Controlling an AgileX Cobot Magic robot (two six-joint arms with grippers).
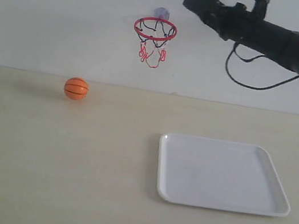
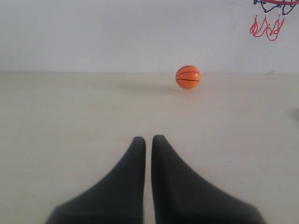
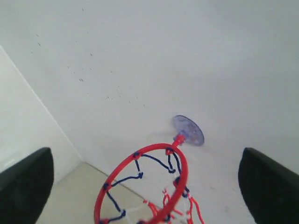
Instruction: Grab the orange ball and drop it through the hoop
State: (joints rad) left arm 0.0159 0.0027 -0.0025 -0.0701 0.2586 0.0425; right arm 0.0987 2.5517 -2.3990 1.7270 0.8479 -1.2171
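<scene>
The orange ball point(image 1: 76, 88) rests on the table at the far left, near the wall, with nothing touching it. In the left wrist view the orange ball point(image 2: 188, 77) lies well ahead of my left gripper point(image 2: 148, 140), which is shut and empty, low over the table. The hoop point(image 1: 155, 29) hangs on the wall by its suction cup point(image 1: 161, 13). My right gripper point(image 1: 193, 3) is held high, just right of the hoop and slightly above it. The right wrist view shows the right gripper point(image 3: 145, 156) open wide and empty, with the hoop's red ring point(image 3: 180, 179) below it.
A white tray point(image 1: 222, 174) lies empty on the table's right half. A black cable point(image 1: 253, 84) droops from the right arm point(image 1: 277, 42) in front of the wall. The left arm is outside the exterior view.
</scene>
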